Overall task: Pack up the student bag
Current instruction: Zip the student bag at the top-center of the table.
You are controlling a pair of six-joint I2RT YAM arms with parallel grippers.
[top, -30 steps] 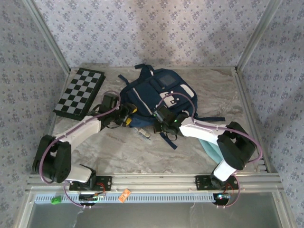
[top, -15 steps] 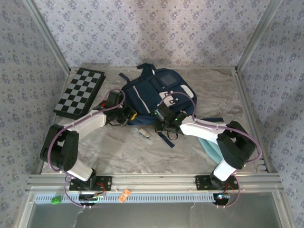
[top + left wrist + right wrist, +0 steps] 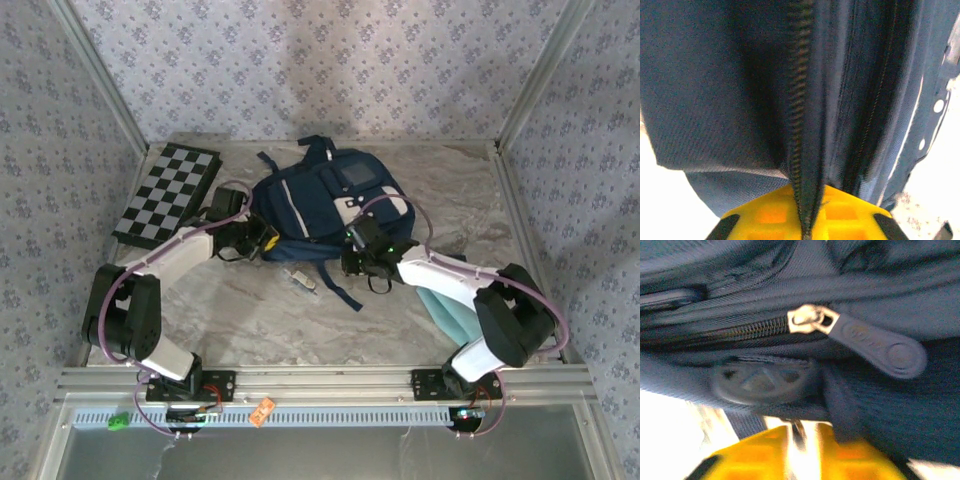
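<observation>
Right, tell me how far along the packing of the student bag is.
Done: nothing looks packed; the student bag has its zipper teeth meshed at the left gripper. In hand: both grippers are at its near edge, the right gripper by the zipper pull. Remaining: the chessboard, a small item and a teal sheet lie outside.

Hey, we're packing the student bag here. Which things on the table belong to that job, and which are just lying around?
Job in hand:
student bag
its zip pull

Lying about for now:
chessboard
small object in front of the bag
teal item on the right
</observation>
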